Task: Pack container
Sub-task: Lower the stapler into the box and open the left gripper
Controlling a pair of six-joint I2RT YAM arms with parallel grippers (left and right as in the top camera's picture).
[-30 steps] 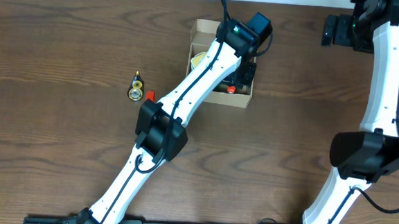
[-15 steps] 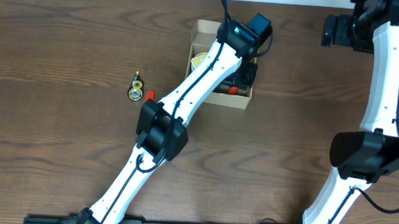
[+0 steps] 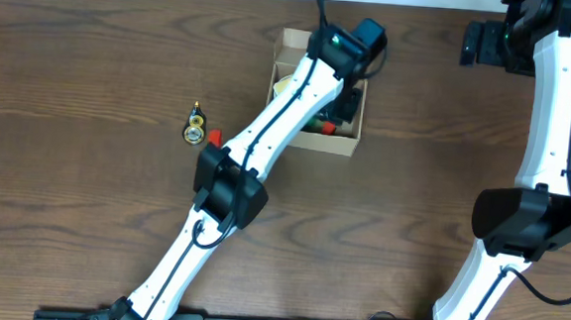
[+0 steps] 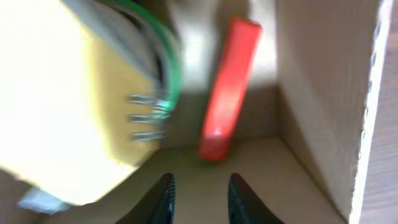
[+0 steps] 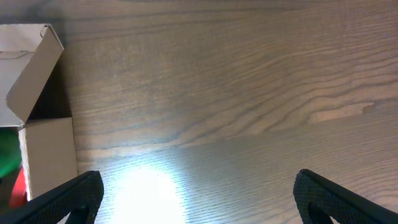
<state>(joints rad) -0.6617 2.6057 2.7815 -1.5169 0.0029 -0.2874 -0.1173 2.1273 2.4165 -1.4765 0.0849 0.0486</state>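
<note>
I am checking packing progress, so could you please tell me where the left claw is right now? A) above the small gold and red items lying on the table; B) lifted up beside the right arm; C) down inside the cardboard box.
C: the left claw is down inside the cardboard box. Its wrist view shows the box walls around it and a red stick-like item just ahead.

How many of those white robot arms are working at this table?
2. The left arm stretches diagonally from the near edge into the cardboard box. The right arm runs up the right side of the table, away from the box. None looks hidden.
</note>
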